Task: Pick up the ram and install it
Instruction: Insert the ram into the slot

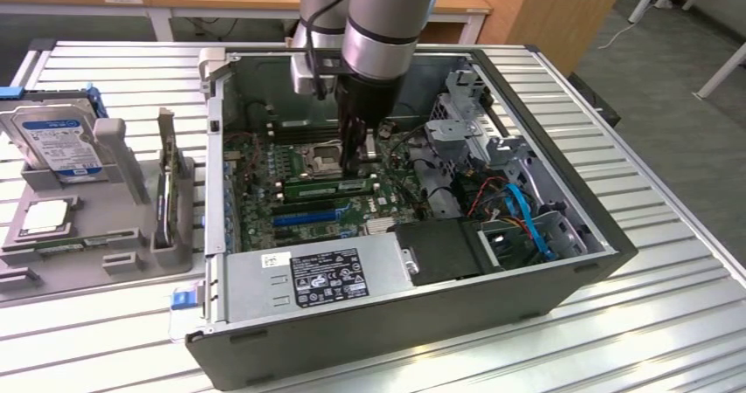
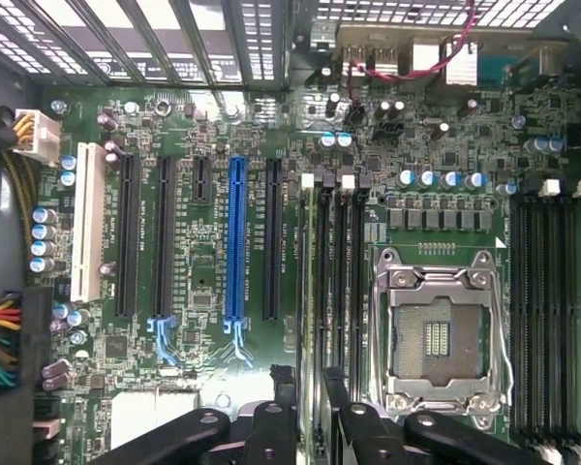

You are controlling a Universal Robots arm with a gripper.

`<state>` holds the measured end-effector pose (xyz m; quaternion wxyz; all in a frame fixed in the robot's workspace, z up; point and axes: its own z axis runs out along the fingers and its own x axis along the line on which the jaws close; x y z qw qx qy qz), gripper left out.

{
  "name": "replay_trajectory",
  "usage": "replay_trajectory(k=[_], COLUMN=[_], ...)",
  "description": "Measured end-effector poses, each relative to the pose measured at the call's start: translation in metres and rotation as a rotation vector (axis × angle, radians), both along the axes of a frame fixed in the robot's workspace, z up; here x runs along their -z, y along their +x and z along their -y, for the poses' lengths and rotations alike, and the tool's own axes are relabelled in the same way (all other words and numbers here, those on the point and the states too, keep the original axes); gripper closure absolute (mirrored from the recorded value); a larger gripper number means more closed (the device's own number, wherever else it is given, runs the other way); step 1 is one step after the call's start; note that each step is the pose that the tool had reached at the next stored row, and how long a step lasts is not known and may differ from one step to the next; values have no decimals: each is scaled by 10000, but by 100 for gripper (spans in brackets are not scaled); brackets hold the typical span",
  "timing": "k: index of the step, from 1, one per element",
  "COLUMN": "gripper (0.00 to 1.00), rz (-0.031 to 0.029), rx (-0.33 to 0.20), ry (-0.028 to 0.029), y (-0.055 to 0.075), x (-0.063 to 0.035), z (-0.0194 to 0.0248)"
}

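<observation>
End effector [image 1: 355, 171] is seen in the exterior view at the centre of the frame, lowered into the open computer case [image 1: 408, 332] on the bench [image 1: 676, 323]. Directly under it the ram [image 1: 313, 186] is found, standing on edge just below the processor socket [image 1: 323, 157], with its long axis running across the frame from the exterior view's left to its right.

In the wrist view the end effector [image 2: 310, 392] is shown part open, and nothing is judged to be gripped. The ram [image 2: 311, 271] is seen edge-on between the fingers [image 2: 283, 397], beside the processor socket [image 2: 436, 334], with its length running straight away from them along the memory slots.
</observation>
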<state>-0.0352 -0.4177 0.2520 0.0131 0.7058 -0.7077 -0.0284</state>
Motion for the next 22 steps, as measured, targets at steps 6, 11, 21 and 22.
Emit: replay_trajectory(k=[6, 11, 21, 22], gripper=[75, 75, 75, 75], rz=[-1, -1, -1, -1], rx=[0, 0, 0, 0], ry=[0, 1, 1, 0], y=[1, 1, 1, 1], x=[-79, -121, -193, -205], z=[0, 0, 0, 0])
